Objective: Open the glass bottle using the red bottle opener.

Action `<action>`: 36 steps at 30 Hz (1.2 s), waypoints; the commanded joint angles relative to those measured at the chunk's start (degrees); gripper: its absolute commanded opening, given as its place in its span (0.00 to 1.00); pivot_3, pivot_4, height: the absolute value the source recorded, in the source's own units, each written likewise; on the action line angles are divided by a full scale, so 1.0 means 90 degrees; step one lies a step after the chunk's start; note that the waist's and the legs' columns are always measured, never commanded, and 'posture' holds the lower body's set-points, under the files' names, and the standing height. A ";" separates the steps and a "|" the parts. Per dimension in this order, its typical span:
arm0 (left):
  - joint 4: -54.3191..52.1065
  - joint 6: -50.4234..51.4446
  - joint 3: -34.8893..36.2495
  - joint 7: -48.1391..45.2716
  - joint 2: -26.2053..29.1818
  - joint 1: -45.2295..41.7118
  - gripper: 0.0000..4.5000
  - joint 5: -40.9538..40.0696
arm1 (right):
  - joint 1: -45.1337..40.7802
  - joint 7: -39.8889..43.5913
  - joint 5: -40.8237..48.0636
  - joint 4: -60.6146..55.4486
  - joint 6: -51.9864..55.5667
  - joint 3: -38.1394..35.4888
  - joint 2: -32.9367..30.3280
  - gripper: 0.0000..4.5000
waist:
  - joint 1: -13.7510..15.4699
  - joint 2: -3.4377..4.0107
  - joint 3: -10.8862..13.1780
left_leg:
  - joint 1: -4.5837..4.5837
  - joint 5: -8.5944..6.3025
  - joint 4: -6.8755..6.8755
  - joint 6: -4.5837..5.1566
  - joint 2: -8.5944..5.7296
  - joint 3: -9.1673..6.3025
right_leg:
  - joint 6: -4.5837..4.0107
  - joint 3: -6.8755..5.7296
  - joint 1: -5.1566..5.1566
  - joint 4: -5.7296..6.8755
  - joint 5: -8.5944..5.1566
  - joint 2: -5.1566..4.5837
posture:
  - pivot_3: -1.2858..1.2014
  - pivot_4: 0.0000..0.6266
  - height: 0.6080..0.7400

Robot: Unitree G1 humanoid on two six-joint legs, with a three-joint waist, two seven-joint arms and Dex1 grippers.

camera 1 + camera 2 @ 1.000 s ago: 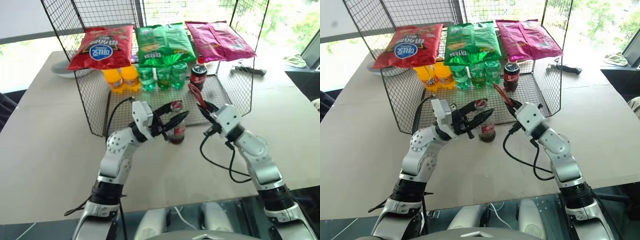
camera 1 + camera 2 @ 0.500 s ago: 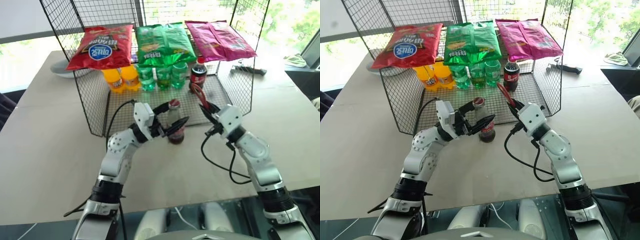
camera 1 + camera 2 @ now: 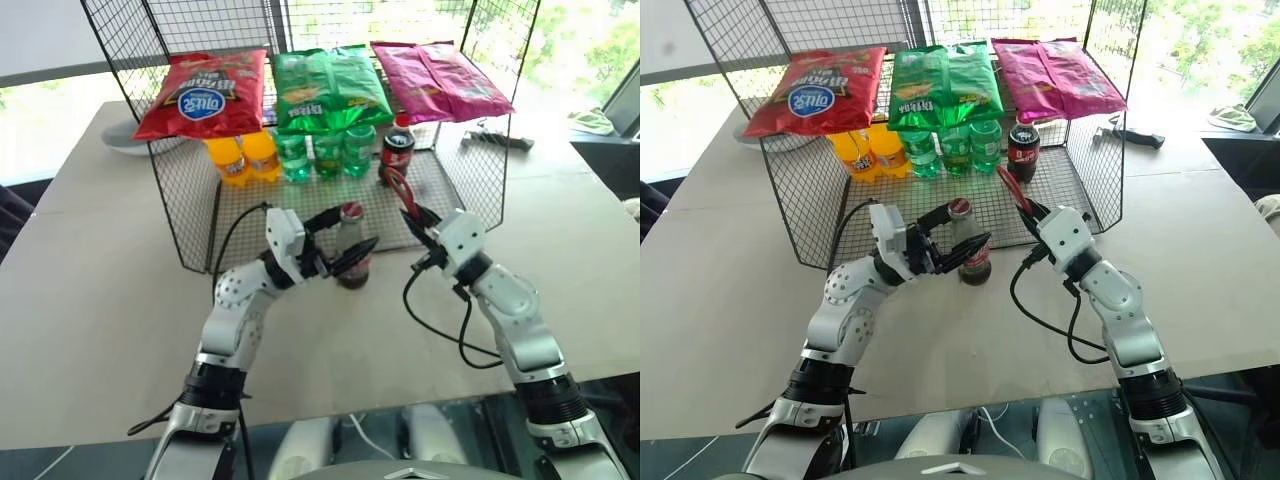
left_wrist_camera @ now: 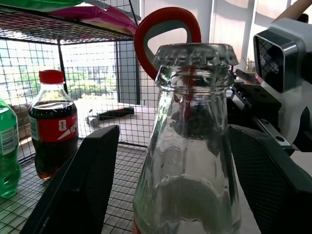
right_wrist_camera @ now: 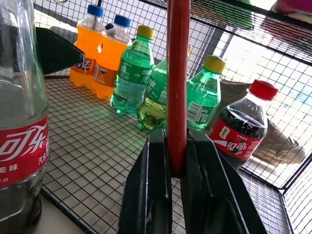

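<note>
The glass bottle (image 3: pixel 352 255) stands upright at the front edge of the wire rack's floor, with dark cola low in it, a red label and a crown cap (image 4: pixel 195 53). My left gripper (image 3: pixel 356 228) is open, one black finger (image 4: pixel 83 185) on each side of the bottle's neck with a gap to the glass. Just right of the bottle, my right gripper (image 3: pixel 418 218) is shut on the handle of the red bottle opener (image 5: pixel 178 73). The opener points up and away, and its ring head (image 4: pixel 165 29) shows behind the cap.
A black wire rack (image 3: pixel 190 200) surrounds the back of the scene. Its top shelf carries red, green and pink snack bags. On its floor stand orange soda bottles (image 3: pixel 240 157), green bottles (image 3: pixel 325 152) and a plastic cola bottle (image 3: pixel 397 147). A dark tool (image 3: pixel 497 140) lies at the back right.
My left gripper's fingers have spread apart from the bottle, which stays standing in place. The right gripper and opener have moved slightly.
</note>
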 commanded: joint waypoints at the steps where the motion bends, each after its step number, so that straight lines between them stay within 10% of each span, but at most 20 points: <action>1: 0.0046 -0.0197 0.0144 -0.0144 0.0007 -0.0065 0.80 -0.0067 | -0.0050 -0.0004 0.0065 -0.0128 -0.0152 -0.0166 -0.0040 0.00 | 0.0000 0.0000 0.0000 | 0.0000 0.0000 0.0000 0.0000 0.0000 0.0000 | 0.0000 0.0000 0.0000 0.0000 0.0000 0.0000 | 0.52 0.24 1.00; 36: 0.0220 -0.0219 0.0125 -0.1015 0.0263 -0.0249 0.80 -0.0063 | -0.0108 -0.0021 0.0036 -0.0080 -0.0138 -0.0169 -0.0052 0.00 | -0.0002 0.0000 0.0000 | 0.0000 0.0000 0.0000 0.0000 0.0000 -0.0002 | 0.0000 -0.0002 0.0000 0.0000 0.0000 0.0000 | 0.52 0.24 1.00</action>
